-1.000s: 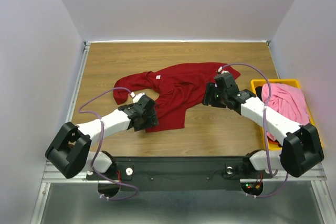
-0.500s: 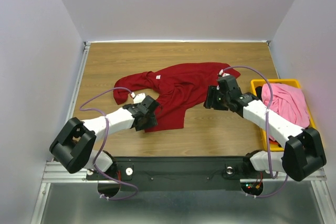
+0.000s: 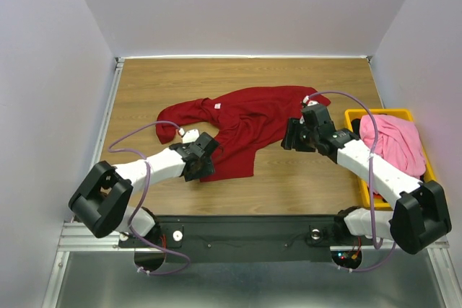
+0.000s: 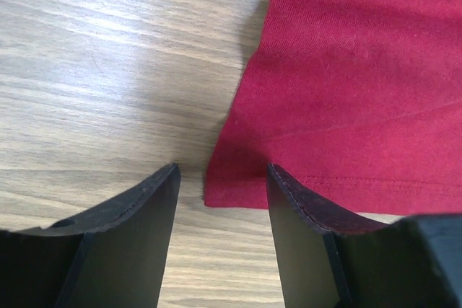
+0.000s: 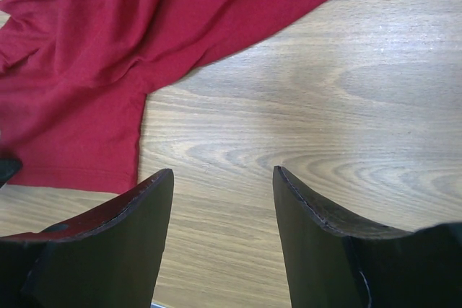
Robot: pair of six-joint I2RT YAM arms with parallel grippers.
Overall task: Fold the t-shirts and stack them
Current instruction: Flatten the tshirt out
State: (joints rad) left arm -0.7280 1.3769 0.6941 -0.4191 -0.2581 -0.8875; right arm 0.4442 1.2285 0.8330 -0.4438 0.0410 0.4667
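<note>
Task's thing: the dark red soft-cloth t-shirt (image 3: 245, 124) lies unfolded and rumpled in the middle of the frame on the wooden worktop (image 3: 180, 81), with its white neck label (image 3: 217, 107) facing up.
Left hand (image 4: 222, 178): lower left of centre, jaws apart and gripping nothing; a corner of the red hem lies in the gap between them.
Right hand (image 5: 222, 178): right of centre, jaws apart over bare wood, holding nothing; the shirt's edge is just beside it, up and to the left.
Container: the yellow plastic bin (image 3: 375, 112) at the right edge holds a bunched pink cloth shirt (image 3: 393, 142); I cannot tell what else is under it.
Risk, left: closing on so little hem could pinch one layer or slip off the corner.
Risk, right: closing here would likely catch only wood, so a lift would drag the shirt lopsided and bunch it further.
</note>
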